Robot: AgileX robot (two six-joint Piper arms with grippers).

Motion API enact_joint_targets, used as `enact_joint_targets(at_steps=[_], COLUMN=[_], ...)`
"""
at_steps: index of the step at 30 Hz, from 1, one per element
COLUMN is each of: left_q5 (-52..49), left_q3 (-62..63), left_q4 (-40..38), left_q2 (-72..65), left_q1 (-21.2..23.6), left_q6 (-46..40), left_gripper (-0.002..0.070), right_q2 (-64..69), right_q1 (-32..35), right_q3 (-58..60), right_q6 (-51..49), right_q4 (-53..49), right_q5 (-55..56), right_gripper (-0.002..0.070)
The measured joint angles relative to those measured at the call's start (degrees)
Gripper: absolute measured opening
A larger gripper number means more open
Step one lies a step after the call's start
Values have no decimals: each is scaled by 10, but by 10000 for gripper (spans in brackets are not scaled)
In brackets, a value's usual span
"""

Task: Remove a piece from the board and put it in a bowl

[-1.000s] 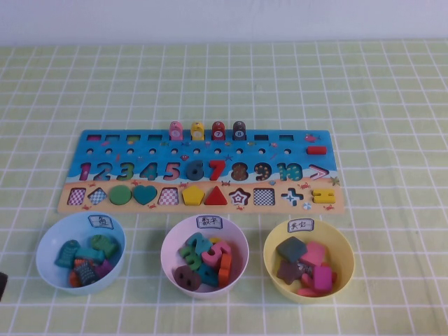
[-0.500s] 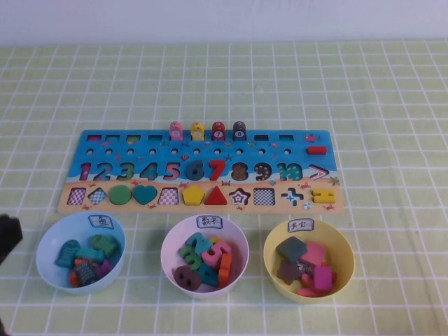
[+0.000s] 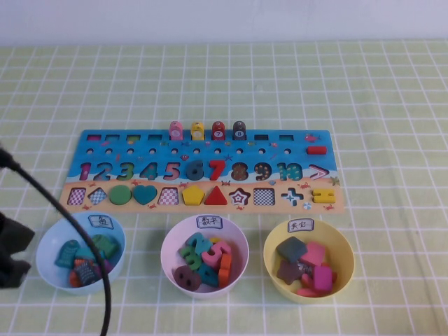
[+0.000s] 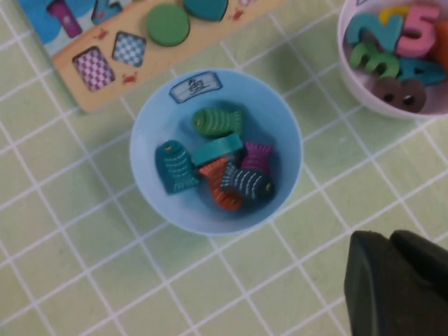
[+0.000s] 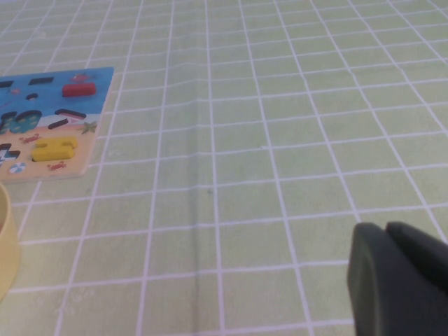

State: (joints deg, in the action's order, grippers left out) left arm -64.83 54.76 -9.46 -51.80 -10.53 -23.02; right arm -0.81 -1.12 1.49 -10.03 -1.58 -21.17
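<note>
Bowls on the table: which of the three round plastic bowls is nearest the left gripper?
The pale-blue round plastic bowl holding striped fish pieces, at the row's left end. The shut left gripper sits just beside it; the pinkish-white bowl and yellow bowl lie farther right.

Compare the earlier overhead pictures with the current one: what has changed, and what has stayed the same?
The left arm has come in from the table's left edge, its shut left gripper now beside the pale-blue bowl, holding nothing. The green disc stays in the board; the yellow bowl is unmoved. The right gripper hangs over bare cloth, off the overhead view.
</note>
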Motion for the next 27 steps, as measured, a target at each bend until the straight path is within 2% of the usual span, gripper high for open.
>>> enact_joint_targets(at_steps=[4,11,21,24,27], left_q5=[-54,-62,-62,-60,-60], left_q3=[97,230,321,324,324], left_q4=[78,205,224,224,215], left_q2=[-80,-214,-397,-441,-480], left_q1=[-48,-128,-135,-135,-135], left_q6=[36,122,188,206,223], left_gripper=[-3,-3,1,44,150], right_q2=[0,0,0,0,0], right_q1=[0,0,0,0,0], right_q3=[0,0,0,0,0], right_q6=[0,0,0,0,0], right_q4=[0,0,0,0,0], right_q5=[0,0,0,0,0], right_gripper=[-18,-18,-18,-18,-18])
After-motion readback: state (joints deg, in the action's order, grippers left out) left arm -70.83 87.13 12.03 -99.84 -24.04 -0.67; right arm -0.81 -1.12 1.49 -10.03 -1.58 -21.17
